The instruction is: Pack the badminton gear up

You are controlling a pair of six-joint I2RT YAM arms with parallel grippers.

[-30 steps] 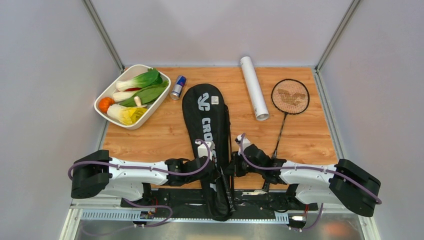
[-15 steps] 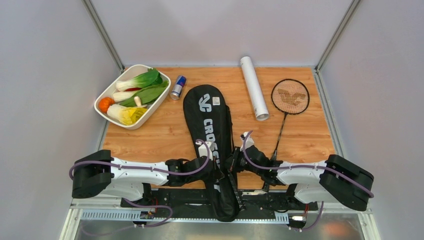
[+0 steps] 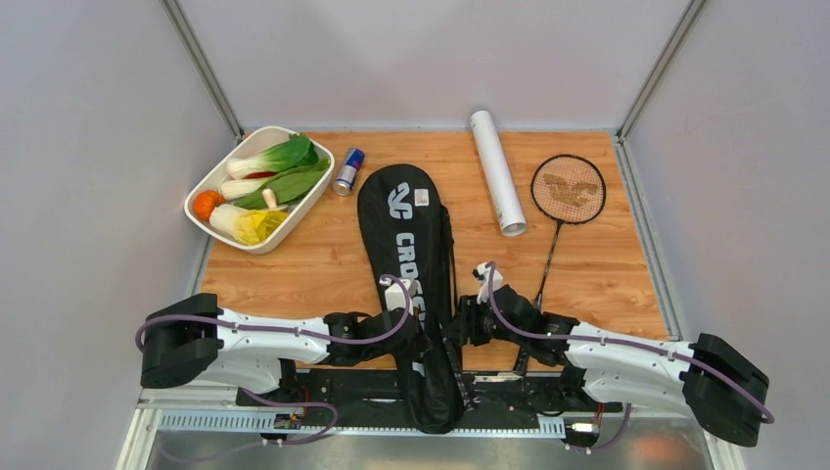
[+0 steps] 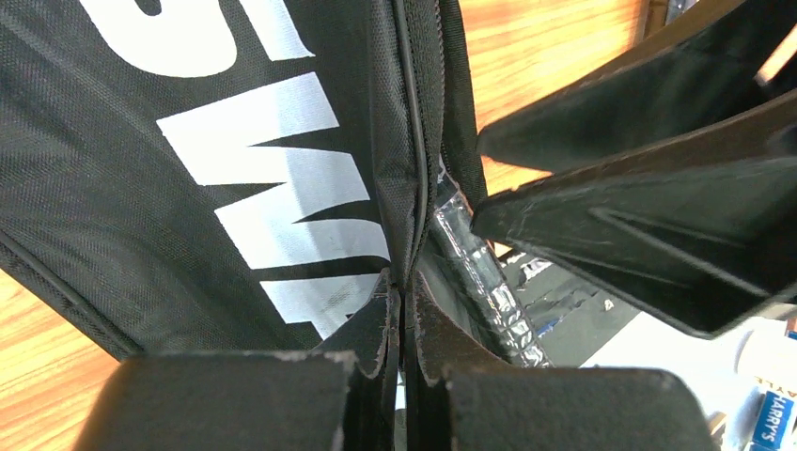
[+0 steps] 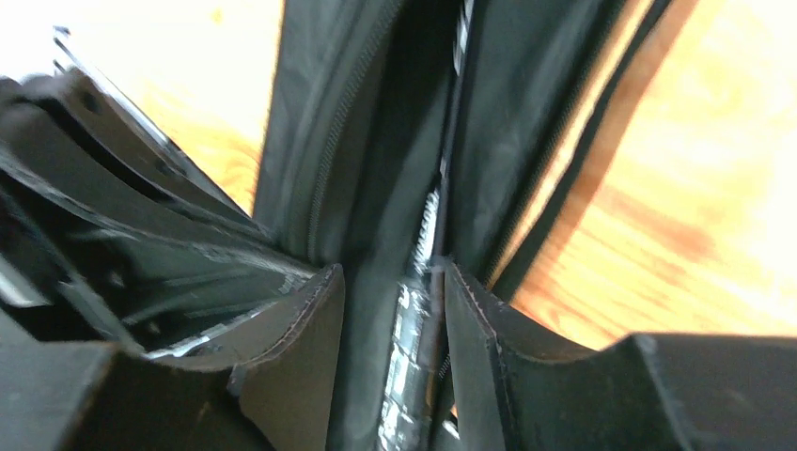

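Observation:
The black CROSSWAY racket bag (image 3: 403, 225) lies lengthwise down the middle of the table, its near end hanging over the front edge. My left gripper (image 3: 423, 328) is shut on the bag's zipper edge (image 4: 406, 235) and pinches it between the jaws (image 4: 406, 291). My right gripper (image 3: 460, 323) is open at the bag's right side, and its jaws (image 5: 387, 272) stand either side of a shiny wrapped racket handle (image 5: 411, 366) inside the opened bag. That handle also shows in the left wrist view (image 4: 479, 282). A second racket (image 3: 568, 191) and the white tube (image 3: 497, 171) lie at the back right. No shuttlecocks are in view.
A white tray (image 3: 294, 220) of vegetables stands at the back left, with a blue-silver can (image 3: 348, 171) beside it. The loose racket's shaft (image 3: 546, 259) runs down toward my right arm. Grey walls close in the table on three sides.
My right gripper has moved up slightly at the bag's open edge, and its elbow has moved out to the right. The bag shifted slightly. My left gripper kept its hold.

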